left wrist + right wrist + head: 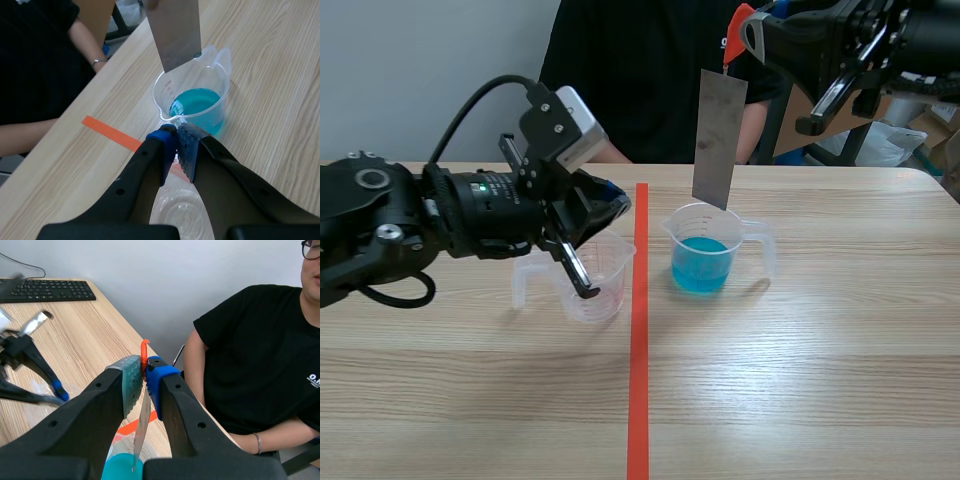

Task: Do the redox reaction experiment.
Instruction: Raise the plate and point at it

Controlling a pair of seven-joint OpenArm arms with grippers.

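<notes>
1. The right fingers [131, 382] clamp the top of a metal sheet [720, 135], raised above the blue cup [705, 255], a clear cup of blue liquid on the surface [800, 380].
2. The left fingers [162, 150] stand narrow, holding nothing, above an empty cup [605, 290] just beside the blue cup.
3. The metal sheet hangs upright, long axis vertical, its lower edge at the blue cup's mouth.
4. The right wrist view shows the metal sheet edge-on, and the scene view shows its broad face.
</notes>
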